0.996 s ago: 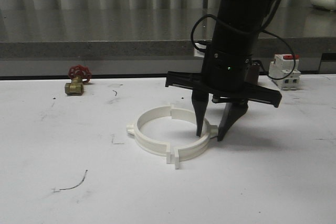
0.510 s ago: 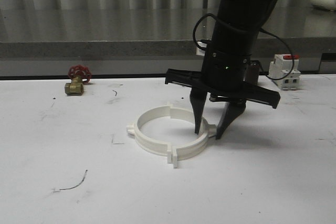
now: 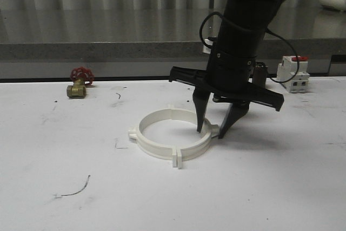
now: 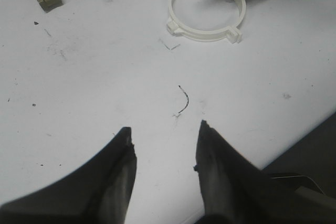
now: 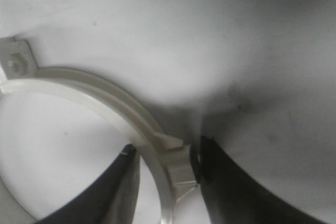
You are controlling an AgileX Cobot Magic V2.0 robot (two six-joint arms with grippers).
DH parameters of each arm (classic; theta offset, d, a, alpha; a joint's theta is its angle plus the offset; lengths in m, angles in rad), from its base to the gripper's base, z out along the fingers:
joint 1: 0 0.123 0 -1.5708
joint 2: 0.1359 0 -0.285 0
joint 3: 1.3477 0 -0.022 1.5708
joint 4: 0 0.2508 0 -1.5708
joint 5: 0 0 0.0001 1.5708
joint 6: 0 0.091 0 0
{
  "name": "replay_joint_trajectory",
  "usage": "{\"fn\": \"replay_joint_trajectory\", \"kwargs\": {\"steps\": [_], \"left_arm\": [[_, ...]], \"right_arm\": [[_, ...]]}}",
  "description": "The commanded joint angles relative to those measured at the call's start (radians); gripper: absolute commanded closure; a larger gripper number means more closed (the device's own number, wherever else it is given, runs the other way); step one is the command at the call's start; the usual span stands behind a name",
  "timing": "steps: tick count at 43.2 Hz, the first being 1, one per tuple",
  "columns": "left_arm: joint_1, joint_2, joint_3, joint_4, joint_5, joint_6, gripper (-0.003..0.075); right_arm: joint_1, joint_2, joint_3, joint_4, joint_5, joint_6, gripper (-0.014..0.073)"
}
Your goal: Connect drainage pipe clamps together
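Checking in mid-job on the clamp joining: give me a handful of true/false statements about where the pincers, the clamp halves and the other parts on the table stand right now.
1. The right pincer straddles the wall of the drainage pipe clamps, one finger inside the ring and one outside. True.
2. The two clamp halves lie far apart on the table. False: they sit together as a closed ring, tabs meeting at the near seam.
3. The left pincer holds a clamp half. False: it hangs open over bare table, with nothing between its fingers.
4. The valve with the red handwheel sits to the left, apart from the ring. True.
5. The breaker lies inside the ring. False: it stands at the table's back right edge.
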Motion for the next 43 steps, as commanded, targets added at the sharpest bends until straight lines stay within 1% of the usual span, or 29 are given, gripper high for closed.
{"fn": "replay_joint_trajectory", "kwargs": {"steps": [1, 6, 12, 18, 21, 24, 30, 37, 43], "left_arm": [[0.001, -0.002, -0.028, -0.004, -0.062, 0.000, 0.0447], [0.001, -0.002, -0.028, -0.004, -0.063, 0.000, 0.0447], [0.001, -0.002, -0.028, -0.004, -0.063, 0.000, 0.0447], [0.001, -0.002, -0.028, -0.004, -0.063, 0.000, 0.0447], [0.001, -0.002, -0.028, -0.004, -0.063, 0.000, 0.0447], [0.001, -0.002, -0.028, -0.004, -0.063, 0.000, 0.0447], [0.001, -0.002, -0.028, -0.004, -0.063, 0.000, 0.0447], [0.001, -0.002, -0.028, -0.004, -0.063, 0.000, 0.0447], [0.001, -0.002, -0.028, -0.004, -0.063, 0.000, 0.0447]], "right_arm": [[-0.006, -0.057, -0.025, -0.004, -0.020, 0.001, 0.0227], [-0.006, -0.081, -0.025, -0.018, -0.007, 0.001, 0.0165], [-0.006, -0.146, -0.025, -0.072, 0.016, 0.001, 0.0162], [-0.006, -0.256, -0.025, -0.168, 0.066, -0.018, 0.0162], [-0.006, -0.320, -0.023, -0.211, 0.113, -0.076, 0.0162], [-0.006, -0.381, -0.023, -0.238, 0.168, -0.169, 0.0162], [-0.003, -0.507, 0.011, -0.240, 0.230, -0.336, 0.0163], [-0.003, -0.697, 0.139, -0.240, 0.232, -0.437, 0.0169], [-0.003, -0.860, 0.282, -0.239, 0.212, -0.481, 0.0169]]}}
